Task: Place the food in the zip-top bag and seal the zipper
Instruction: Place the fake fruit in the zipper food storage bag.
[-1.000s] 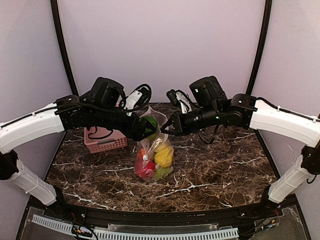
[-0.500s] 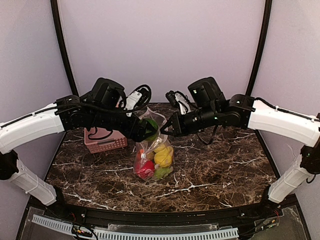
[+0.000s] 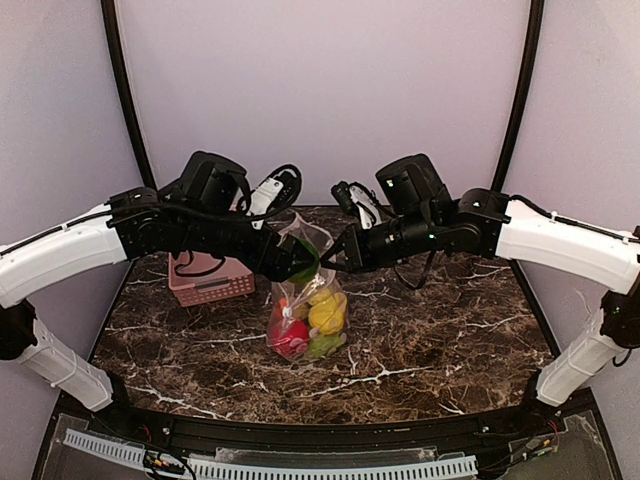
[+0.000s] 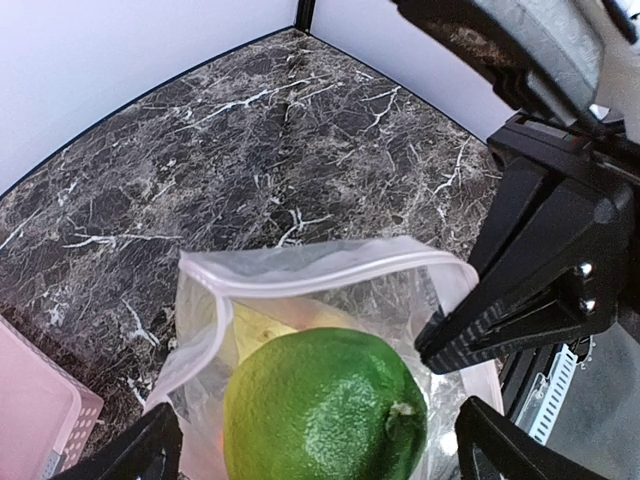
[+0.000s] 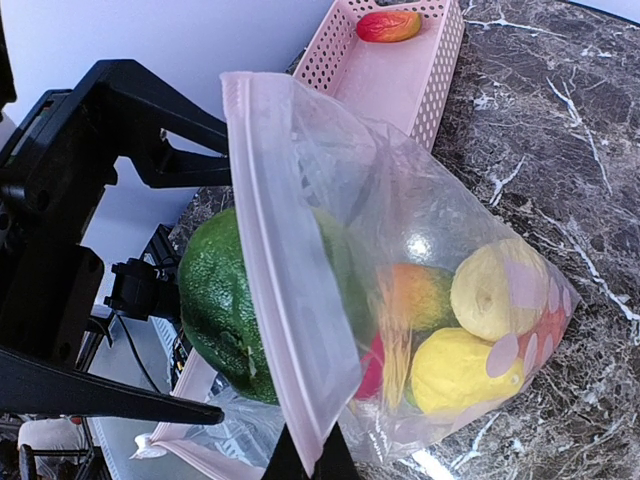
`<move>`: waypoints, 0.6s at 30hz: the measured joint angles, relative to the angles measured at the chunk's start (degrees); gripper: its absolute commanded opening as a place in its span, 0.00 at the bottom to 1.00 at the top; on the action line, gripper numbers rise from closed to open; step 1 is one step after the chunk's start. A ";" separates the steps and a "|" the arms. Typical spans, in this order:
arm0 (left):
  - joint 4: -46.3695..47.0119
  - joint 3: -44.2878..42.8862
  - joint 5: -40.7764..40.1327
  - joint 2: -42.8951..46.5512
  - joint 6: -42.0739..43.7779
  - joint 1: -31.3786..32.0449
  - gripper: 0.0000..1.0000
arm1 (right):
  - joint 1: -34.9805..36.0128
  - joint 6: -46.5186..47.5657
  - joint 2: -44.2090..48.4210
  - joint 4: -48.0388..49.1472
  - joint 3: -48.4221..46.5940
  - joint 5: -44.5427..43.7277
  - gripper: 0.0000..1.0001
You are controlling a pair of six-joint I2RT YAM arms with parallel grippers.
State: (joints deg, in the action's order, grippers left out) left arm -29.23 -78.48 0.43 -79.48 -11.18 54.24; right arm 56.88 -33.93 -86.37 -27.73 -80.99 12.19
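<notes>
The zip-top bag (image 3: 308, 312) stands upright mid-table, holding yellow, red and orange food (image 5: 470, 365). Its pink zipper (image 5: 281, 250) strip runs along the open mouth. My right gripper (image 5: 305, 463) is shut on that strip and holds the mouth up. A large green fruit (image 4: 325, 410) sits in the mouth, half inside the bag. My left gripper (image 4: 315, 452) is open around it, with a gap between the fruit and each of the fingers (image 4: 135, 455). In the top view both grippers meet just above the bag, left gripper (image 3: 298, 262) and right gripper (image 3: 338, 262).
A pink slotted basket (image 3: 210, 281) stands left of the bag, behind my left arm. One red-orange fruit (image 5: 388, 25) lies in it. Dark marble table (image 3: 430, 340) spreads right and in front. Purple walls close in behind and at both sides.
My left gripper's jaws have spread wider and let go of the green fruit, which now rests in the bag's mouth. The right gripper has held its pinch, barely moving.
</notes>
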 measured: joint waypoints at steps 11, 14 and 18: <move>0.42 -1.22 2.51 7.61 -3.17 -0.09 0.94 | 0.00 0.00 0.00 -0.02 0.00 -0.02 0.00; 0.76 -0.72 2.03 11.10 -5.16 -0.76 0.86 | 0.00 0.00 0.00 -0.02 0.00 0.00 0.00; 1.81 3.78 1.90 14.51 -8.66 -2.78 0.72 | 0.00 -0.02 0.00 -0.02 0.00 0.00 0.00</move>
State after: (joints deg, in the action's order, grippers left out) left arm -27.42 -74.70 2.33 -64.97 -19.84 51.46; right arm 56.88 -33.95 -86.37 -27.75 -80.99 12.19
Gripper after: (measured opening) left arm 0.810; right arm 0.005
